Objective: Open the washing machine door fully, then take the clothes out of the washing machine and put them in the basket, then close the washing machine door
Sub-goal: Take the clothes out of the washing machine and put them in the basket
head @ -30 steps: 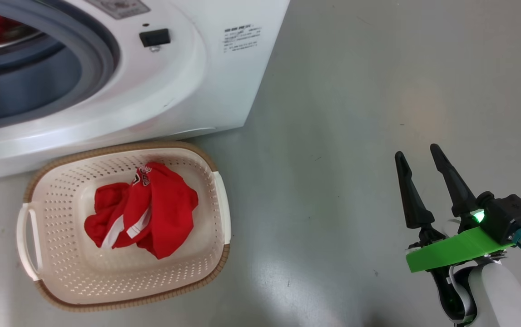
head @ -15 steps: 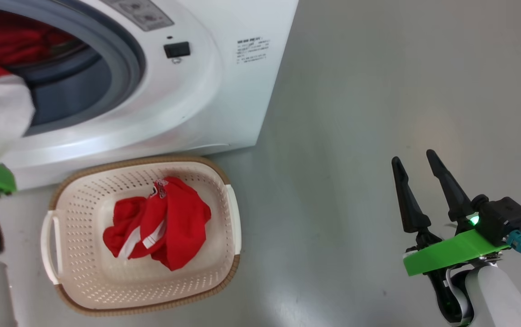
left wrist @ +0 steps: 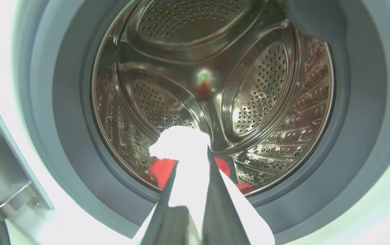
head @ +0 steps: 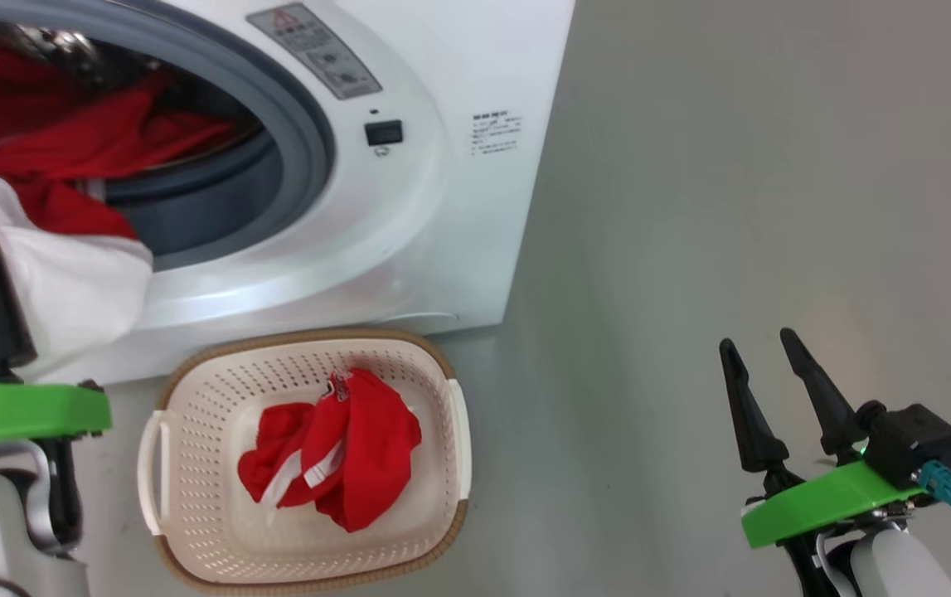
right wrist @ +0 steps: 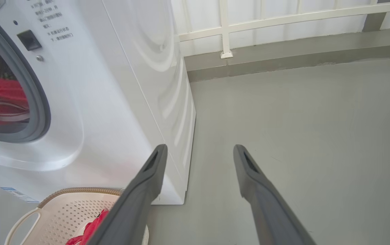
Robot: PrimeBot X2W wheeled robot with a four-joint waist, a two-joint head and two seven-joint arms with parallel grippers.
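Pinching a white-and-red garment (head: 69, 282) at the washer's (head: 442, 207) mouth, your left gripper (left wrist: 192, 155) is clamped tight to draw it out; your right gripper (head: 757, 340) hangs wide open and empty, well to the right. The basket (head: 293, 340) sits near, just below the opening, holding one red bundle (head: 351, 456), and more red clothes (head: 85, 141) lie in the drum (left wrist: 249, 85).

The clothes (left wrist: 180, 140) in the left pincer (left wrist: 192, 156) glare featureless white; washing machine (head: 442, 215) print to its right is unreadable.
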